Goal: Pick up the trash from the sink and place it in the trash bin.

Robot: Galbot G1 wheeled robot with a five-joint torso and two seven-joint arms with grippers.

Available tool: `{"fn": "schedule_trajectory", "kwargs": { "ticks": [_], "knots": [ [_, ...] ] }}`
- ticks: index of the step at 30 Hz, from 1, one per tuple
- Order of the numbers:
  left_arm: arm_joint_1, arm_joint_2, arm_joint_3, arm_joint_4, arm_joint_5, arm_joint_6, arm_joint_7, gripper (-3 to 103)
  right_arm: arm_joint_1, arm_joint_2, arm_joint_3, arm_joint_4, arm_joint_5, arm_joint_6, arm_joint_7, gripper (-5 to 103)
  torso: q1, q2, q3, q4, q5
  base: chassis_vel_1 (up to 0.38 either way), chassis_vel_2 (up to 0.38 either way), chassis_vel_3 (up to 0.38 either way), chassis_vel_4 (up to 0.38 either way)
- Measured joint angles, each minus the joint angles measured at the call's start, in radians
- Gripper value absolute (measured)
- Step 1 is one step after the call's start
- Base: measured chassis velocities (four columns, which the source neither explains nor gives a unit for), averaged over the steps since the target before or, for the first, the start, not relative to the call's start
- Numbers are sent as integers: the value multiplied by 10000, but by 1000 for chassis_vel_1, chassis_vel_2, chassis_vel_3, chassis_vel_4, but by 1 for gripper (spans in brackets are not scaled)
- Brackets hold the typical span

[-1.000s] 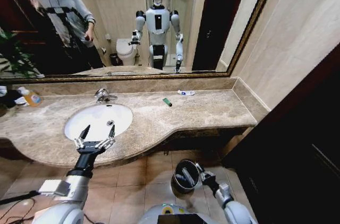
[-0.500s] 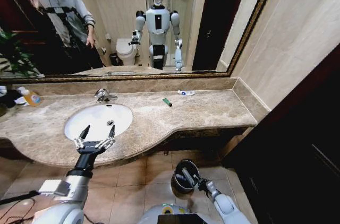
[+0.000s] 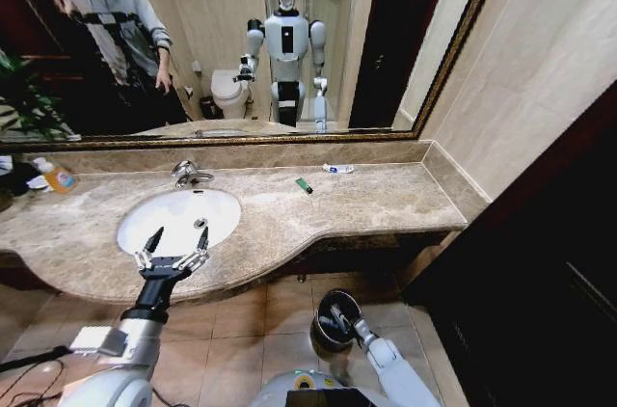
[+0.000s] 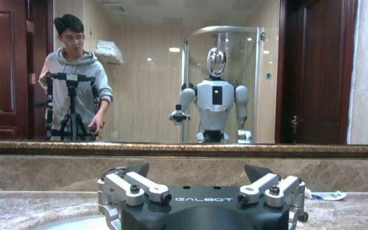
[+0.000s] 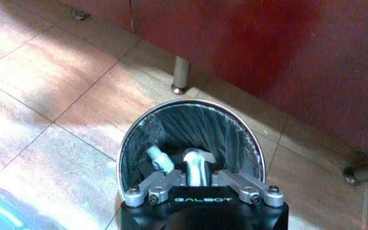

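Note:
The white oval sink [image 3: 145, 224] with its chrome faucet [image 3: 187, 174] is set in the marble counter. My left gripper [image 3: 173, 249] [image 4: 197, 170] hovers open over the basin's front rim, holding nothing. Trash lies on the counter behind: a small green stick [image 3: 304, 185] and a white-and-blue tube [image 3: 337, 168] [image 4: 325, 195]. The black trash bin [image 3: 323, 333] [image 5: 219, 127] stands on the floor below the counter. My right gripper [image 3: 340, 319] [image 5: 195, 176] is at the bin's mouth, nearly shut, holding nothing. White pieces lie inside the bin.
An orange-labelled bottle [image 3: 58, 176] stands at the counter's far left. A mirror runs along the back wall. Chrome cabinet legs [image 5: 180, 76] stand on the tiled floor just behind the bin. A dark wooden door is close on the right.
My right arm has moved down, bringing its gripper to the bin's mouth. The left gripper has stayed where it was.

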Motion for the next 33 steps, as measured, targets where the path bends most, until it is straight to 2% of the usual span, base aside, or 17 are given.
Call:
{"fn": "schedule_trajectory", "kwargs": {
  "ticks": [5, 7, 8, 10, 11, 13, 14, 16, 17, 20, 22, 23, 33],
  "knots": [
    [0, 0, 0, 0, 0, 0, 0, 100, -83, -55, 1, 93, 7, 21, -17, 30, 0, 0, 0, 0, 0, 0, 0, 0, 0],
    [0, 0, 0, 0, 0, 0, 0, 100, -157, -119, -5, 233, 46, 47, -47, 41, 0, 0, 0, 0, 1, 0, 0, 0, 0],
    [0, 0, 0, 0, 0, 0, 0, 100, -157, -119, -5, 233, 46, 47, -47, 41, 0, 0, 0, 0, 1, 0, 0, 0, 0],
    [0, 0, 0, 0, 0, 0, 0, 100, -232, -180, -15, 373, 113, 80, -89, 52, 0, 0, 0, 0, 1, 0, 0, 0, 0],
    [0, 0, 0, 0, 0, 0, 0, 100, -232, -180, -15, 373, 113, 80, -89, 52, 0, 0, 0, 0, 1, 0, 0, 0, 0],
    [0, 0, 0, 0, 0, 0, 0, 100, -291, -221, -18, 486, 160, 85, -108, 63, 0, 0, 0, 0, 1, 0, 0, 0, 0],
    [0, 0, 0, 0, 0, 0, 0, 100, -291, -221, -18, 486, 160, 85, -108, 63, 0, 0, 0, 0, 1, 0, 0, 0, 0],
    [0, 0, 0, 0, 0, 0, 0, 100, -353, -269, -19, 566, 182, 85, -114, 74, 0, 0, -1, 0, 1, 0, 0, 0, 0],
    [0, 0, 0, 0, 0, 0, 0, 100, -353, -269, -19, 566, 182, 85, -114, 74, 0, 0, -1, 0, 1, 0, 0, 0, 0],
    [0, 0, 0, 0, 0, 0, 0, 100, -409, -318, -15, 628, 214, 85, -120, 90, 0, 0, -1, 0, 2, 0, 0, 0, 0],
    [0, 0, 0, 0, 0, 0, 0, 100, -422, -332, -13, 646, 230, 85, -125, 90, 0, 0, 0, 0, 2, 0, 0, 0, 0],
    [0, 0, 0, 0, 0, 0, 0, 100, -457, -359, -8, 690, 260, 85, -140, 99, 0, 0, -1, 0, 1, 0, 0, 0, 0],
    [0, 0, 0, 0, 0, 0, 0, 100, -633, -436, 39, 915, 375, 86, -157, 100, 0, 0, -1, 0, 2, 0, 0, 0, 0]
  ]
}}
